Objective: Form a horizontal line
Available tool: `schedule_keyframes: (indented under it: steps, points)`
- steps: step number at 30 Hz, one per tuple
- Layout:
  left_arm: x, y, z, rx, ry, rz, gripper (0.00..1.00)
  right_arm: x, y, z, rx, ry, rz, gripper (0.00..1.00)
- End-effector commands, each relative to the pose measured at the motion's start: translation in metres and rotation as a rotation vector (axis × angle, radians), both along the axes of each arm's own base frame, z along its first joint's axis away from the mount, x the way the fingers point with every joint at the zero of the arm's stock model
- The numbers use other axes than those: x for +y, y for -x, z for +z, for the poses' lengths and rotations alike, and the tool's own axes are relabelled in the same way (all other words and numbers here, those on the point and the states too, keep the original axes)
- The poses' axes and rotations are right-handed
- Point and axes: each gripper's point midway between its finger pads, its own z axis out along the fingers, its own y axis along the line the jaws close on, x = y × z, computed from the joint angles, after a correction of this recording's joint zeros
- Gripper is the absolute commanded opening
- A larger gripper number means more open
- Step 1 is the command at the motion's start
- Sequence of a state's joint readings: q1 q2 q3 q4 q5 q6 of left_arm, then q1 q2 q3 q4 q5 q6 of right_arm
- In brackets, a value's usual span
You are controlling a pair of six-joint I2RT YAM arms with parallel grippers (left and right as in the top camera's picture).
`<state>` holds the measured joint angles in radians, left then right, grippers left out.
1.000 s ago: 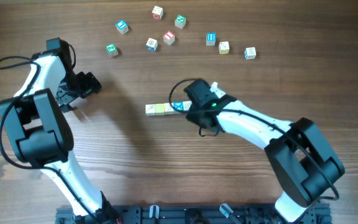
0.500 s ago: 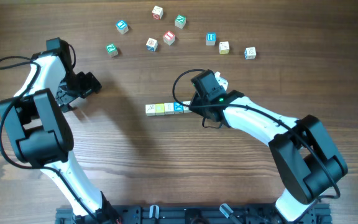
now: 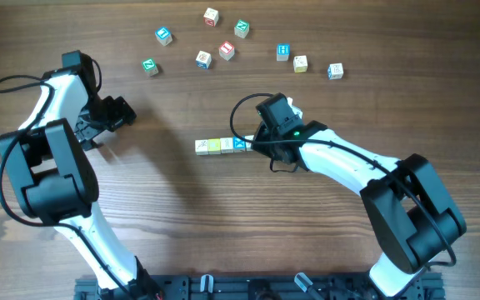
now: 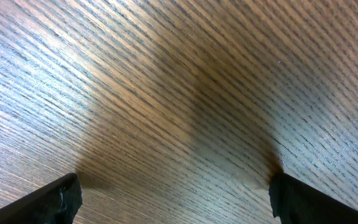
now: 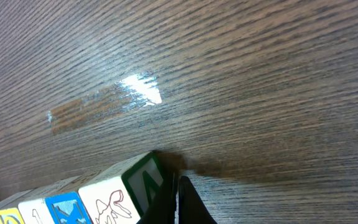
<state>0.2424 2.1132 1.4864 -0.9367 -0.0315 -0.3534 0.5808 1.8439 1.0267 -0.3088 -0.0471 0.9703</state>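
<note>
The row point(image 3: 220, 146) lies near the middle of the table point(image 3: 182, 225), running left to right, its blocks touching side by side with no gaps showing. From overhead five of them can be counted: a cream one at the left end, a yellowish one, a white one, a blue block point(image 3: 240, 144) and a partly hidden white one. The right end is hidden under the right gripper point(image 3: 259, 145). The right wrist view shows five faces in the row: a scrap of yellow, white, blue, white with a brown drawing, and last the green end face of that same white block point(image 5: 143, 182). The right gripper's dark fingers point(image 5: 192, 204) stand just beside that green face, drawn together with only a thin slit between them and nothing in their grasp; whether they touch the block cannot be told. Nine loose blocks point(image 3: 227, 51) are scattered along the far edge of the table, well apart from the row, in white, green, blue and red. The left gripper point(image 4: 176, 202) hangs over bare wood at the left side of the table, its fingertips spread wide and holding nothing.
</note>
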Motion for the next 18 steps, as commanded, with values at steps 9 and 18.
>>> schedule_keyframes:
  steps: [9,18]
  points:
    - [0.0011,-0.0026,-0.0035,0.002,0.000,0.000,1.00,0.0072,0.0032,0.0052,0.001,-0.035,0.021,0.06]
    - [0.0011,-0.0026,-0.0035,0.002,0.000,0.000,1.00,0.0057,0.0020,0.0051,-0.005,-0.027,0.017,0.04]
